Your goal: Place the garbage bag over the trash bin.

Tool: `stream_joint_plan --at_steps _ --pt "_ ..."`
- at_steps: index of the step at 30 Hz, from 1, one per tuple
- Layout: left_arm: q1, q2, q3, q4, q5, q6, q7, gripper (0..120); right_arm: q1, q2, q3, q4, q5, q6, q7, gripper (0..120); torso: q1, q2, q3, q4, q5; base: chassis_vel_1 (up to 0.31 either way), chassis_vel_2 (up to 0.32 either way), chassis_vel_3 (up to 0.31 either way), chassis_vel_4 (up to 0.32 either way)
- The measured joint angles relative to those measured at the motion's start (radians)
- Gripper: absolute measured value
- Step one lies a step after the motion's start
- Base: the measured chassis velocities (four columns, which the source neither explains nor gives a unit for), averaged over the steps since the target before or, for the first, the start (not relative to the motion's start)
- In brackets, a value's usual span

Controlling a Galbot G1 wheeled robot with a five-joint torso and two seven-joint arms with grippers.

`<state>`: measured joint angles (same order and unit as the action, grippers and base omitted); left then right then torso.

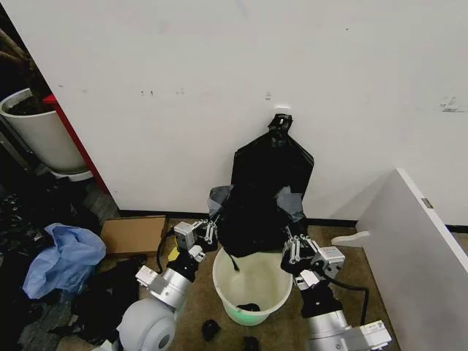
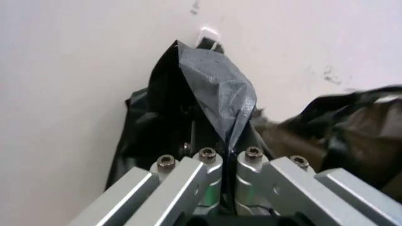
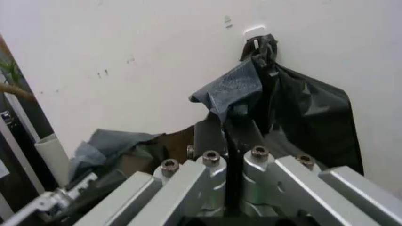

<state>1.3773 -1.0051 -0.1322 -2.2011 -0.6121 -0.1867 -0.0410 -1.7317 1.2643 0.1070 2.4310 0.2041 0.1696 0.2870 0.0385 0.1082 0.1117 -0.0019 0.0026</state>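
Garbage bag (image 1: 256, 219) — thin, wrinkly black plastic — above smooth plastic trash bin (image 1: 252, 289).

Two grippers show: the left gripper (image 1: 210, 232) and the right gripper (image 1: 292, 248). There is one garbage bag (image 1: 252, 219) and one trash bin (image 1: 252, 287). One flat black bundle (image 1: 272, 164) hangs on the wall, one white planter pot (image 1: 40, 131) stands at the left, and there is one blue plastic sheet (image 1: 64, 257) and one cardboard piece (image 1: 131, 235).
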Motion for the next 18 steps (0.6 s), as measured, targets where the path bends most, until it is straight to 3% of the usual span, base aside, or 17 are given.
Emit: stream_joint_plan --at_steps 3,10,18 --pt "0.005 0.006 0.004 -0.016 -0.027 0.018 -0.002 0 0.001 0.006 -0.001 0.005 -0.003 -0.011 0.002 0 0.0 0.0 0.0 -0.0001 0.0 0.0 0.0 0.0 0.0" --pt "0.029 -0.036 0.033 0.063 -0.023 0.013 0.001 0 0.089 -0.004 0.012 -0.069 -0.005 -0.025 0.012 0 0.0 0.0 0.0 0.0004 0.0001 0.0 0.0 0.0 0.0" --pt "0.019 -0.061 0.068 0.127 -0.022 0.036 -0.004 0 0.107 -0.03 0.0 -0.06 0.078 -0.187 0.138 0 0.0 0.0 0.0 -0.0001 0.0 0.0 0.0 0.0 0.0"
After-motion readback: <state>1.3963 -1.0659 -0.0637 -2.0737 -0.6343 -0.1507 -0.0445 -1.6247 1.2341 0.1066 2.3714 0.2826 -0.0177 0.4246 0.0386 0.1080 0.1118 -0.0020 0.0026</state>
